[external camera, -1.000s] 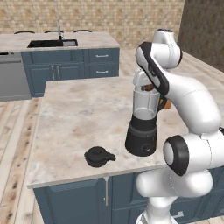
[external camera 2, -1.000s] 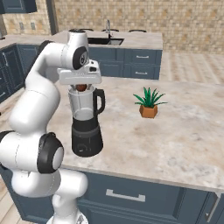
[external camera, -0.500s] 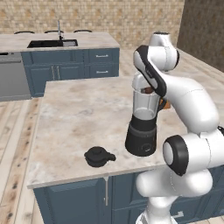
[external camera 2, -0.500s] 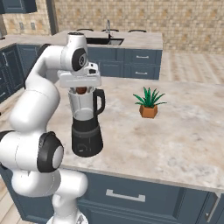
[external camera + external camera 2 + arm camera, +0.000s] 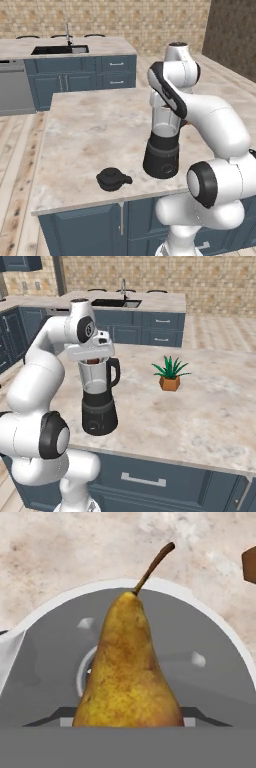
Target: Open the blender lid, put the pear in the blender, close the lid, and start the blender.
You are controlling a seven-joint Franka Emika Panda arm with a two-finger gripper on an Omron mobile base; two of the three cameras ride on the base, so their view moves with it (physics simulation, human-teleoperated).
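**Pear held over the open blender jar**

The tool [image 5: 93, 360] grips a brown-speckled pear [image 5: 129, 672] directly above the blender [image 5: 99, 398], whose jar mouth is uncovered. The pear seems centred; release it straight down, clear of the rim. The blender lid [image 5: 113, 179] lies on the worktop [image 5: 90, 135], just beside the base.

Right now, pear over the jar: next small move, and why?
Probably open the gripper and drop the pear. It hangs right over the blender jar's open mouth, and the blender lid lies off on the counter, so nothing blocks it.
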